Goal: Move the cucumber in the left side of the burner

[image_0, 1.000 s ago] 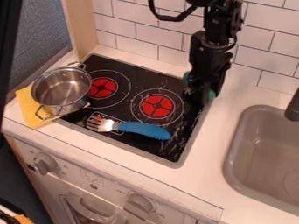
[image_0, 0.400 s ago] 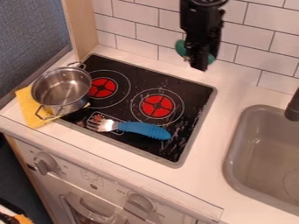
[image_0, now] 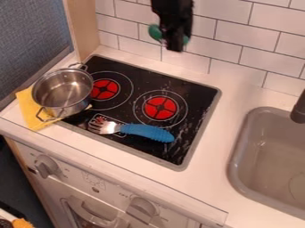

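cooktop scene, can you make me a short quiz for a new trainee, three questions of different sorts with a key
1. True or false: the steel pot rests at least partly on the yellow cloth.
2. Where does the blue-handled fork lie?
a) in the sink
b) on the cooktop
c) inside the pot
3. Fill in: the end effector holds the green ____.

Key: 1 true; 2 b; 3 cucumber
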`<control>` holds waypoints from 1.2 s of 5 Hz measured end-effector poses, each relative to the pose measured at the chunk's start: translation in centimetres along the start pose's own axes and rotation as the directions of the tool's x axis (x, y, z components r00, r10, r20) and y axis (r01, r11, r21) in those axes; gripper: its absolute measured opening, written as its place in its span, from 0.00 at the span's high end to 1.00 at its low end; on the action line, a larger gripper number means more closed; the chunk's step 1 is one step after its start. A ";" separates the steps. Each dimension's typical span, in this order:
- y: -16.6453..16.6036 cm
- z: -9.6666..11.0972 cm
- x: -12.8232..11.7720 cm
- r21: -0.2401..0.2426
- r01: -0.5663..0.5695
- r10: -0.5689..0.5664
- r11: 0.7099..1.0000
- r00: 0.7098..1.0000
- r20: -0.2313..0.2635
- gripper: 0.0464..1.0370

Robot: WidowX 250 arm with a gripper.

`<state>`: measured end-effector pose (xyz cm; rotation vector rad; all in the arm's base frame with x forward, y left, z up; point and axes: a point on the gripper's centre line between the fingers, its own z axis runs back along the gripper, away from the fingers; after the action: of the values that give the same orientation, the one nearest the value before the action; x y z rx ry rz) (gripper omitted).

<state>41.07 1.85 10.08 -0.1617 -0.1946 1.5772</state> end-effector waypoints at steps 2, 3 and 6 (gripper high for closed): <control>0.2 -2.0 6.0 0.001 -0.075 0.075 0.997 0.997 0.019 0.62; 1.2 -4.0 8.5 0.040 -0.098 0.097 0.994 0.995 0.026 0.62; 2.2 -8.8 13.6 0.109 -0.165 0.167 0.980 0.986 -0.003 0.55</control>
<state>40.69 15.66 1.30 -0.1044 -0.0876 1.7484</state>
